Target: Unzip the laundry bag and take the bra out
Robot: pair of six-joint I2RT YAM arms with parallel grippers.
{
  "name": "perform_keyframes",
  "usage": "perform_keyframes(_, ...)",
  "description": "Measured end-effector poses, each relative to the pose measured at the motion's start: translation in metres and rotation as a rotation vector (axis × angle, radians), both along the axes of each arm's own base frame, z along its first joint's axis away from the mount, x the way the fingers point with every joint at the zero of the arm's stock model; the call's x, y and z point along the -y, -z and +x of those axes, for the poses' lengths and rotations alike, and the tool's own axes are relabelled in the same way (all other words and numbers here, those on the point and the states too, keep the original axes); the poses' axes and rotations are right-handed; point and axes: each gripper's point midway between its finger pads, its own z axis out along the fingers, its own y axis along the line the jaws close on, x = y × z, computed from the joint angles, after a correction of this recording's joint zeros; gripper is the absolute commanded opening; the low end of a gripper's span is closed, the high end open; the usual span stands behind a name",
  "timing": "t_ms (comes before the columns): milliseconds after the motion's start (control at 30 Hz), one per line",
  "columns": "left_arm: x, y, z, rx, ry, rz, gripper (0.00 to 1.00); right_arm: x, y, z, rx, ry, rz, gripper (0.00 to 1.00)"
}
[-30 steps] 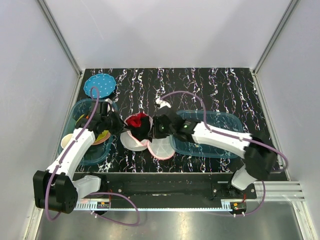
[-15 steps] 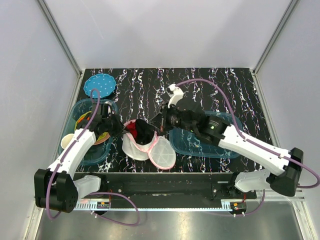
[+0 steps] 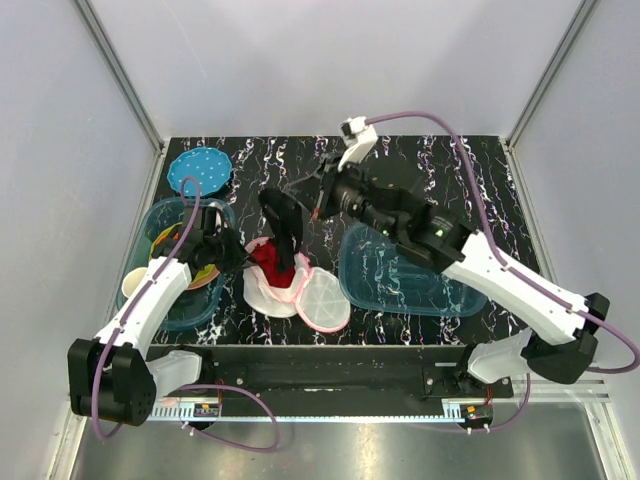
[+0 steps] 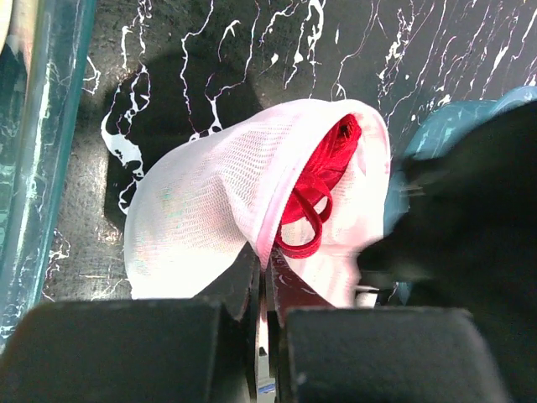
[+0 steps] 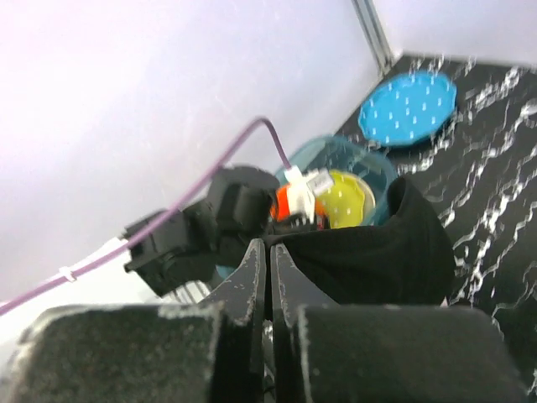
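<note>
Extraction step. Laundry bag (image 3: 262,292) lies unzipped on table (image 3: 450,170), left gripper (image 4: 263,260) pinched on its rim. Right gripper (image 5: 268,248) clamped on bra (image 3: 270,262) black part, held high; red part sits in bag. Next, I reckon: raise until red clears.

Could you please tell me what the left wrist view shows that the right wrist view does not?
Only the left wrist view shows the white mesh laundry bag lying open, the red part of the bra inside it, and the left tool shut on the bag's rim. Only the right wrist view shows the blue dotted disc, a yellow item, and the right tool shut on the bra's black fabric. Both show the black marbled table and the teal bin.
</note>
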Motion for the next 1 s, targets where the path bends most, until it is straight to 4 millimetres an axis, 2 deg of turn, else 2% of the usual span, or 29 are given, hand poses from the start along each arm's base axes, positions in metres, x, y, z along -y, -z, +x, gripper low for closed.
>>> perform_keyframes(100, 0.0, 0.0, -0.001, -0.002, 0.004, 0.004, 0.0, 0.014, -0.043, 0.002, 0.089, 0.04, 0.054, 0.0)
perform_keyframes(167, -0.001, -0.001, -0.002, 0.003, 0.006, 0.005, 0.0, 0.023, -0.061, 0.002, 0.13, 0.066, 0.075, 0.0)
perform_keyframes(267, -0.001, -0.003, -0.002, 0.014, 0.006, 0.004, 0.0, 0.041, -0.075, 0.005, 0.173, 0.128, 0.079, 0.0)
perform_keyframes(367, -0.001, -0.004, -0.002, 0.018, 0.009, 0.005, 0.0, 0.062, -0.079, 0.01, 0.201, 0.207, 0.061, 0.0)
perform_keyframes(433, -0.001, -0.004, -0.002, 0.019, 0.013, 0.007, 0.0, 0.083, -0.077, 0.013, 0.215, 0.273, 0.037, 0.0)
perform_keyframes(533, -0.001, -0.005, -0.002, 0.022, 0.02, 0.01, 0.0, 0.128, -0.071, 0.021, 0.226, 0.399, -0.011, 0.0)
perform_keyframes(633, -0.001, -0.008, -0.001, 0.028, 0.024, 0.01, 0.0, 0.174, -0.061, 0.024, 0.222, 0.527, -0.059, 0.0)
perform_keyframes(700, 0.0, -0.011, 0.0, 0.035, 0.027, 0.009, 0.0, 0.197, -0.049, 0.023, 0.215, 0.592, -0.099, 0.0)
perform_keyframes(767, 0.0, -0.014, 0.002, 0.042, 0.029, 0.007, 0.0, 0.219, -0.029, 0.024, 0.197, 0.666, -0.162, 0.0)
perform_keyframes(867, 0.001, -0.017, 0.003, 0.05, 0.032, 0.006, 0.0, 0.246, 0.013, 0.026, 0.15, 0.754, -0.283, 0.0)
perform_keyframes(900, 0.001, -0.018, 0.003, 0.05, 0.032, 0.006, 0.0, 0.252, 0.029, 0.027, 0.131, 0.775, -0.325, 0.05)
perform_keyframes(933, 0.001, -0.017, 0.002, 0.048, 0.033, 0.006, 0.0, 0.256, 0.043, 0.027, 0.114, 0.788, -0.357, 0.49)
perform_keyframes(1000, 0.001, -0.017, 0.002, 0.045, 0.033, 0.006, 0.0, 0.264, 0.076, 0.028, 0.062, 0.808, -0.431, 0.88)
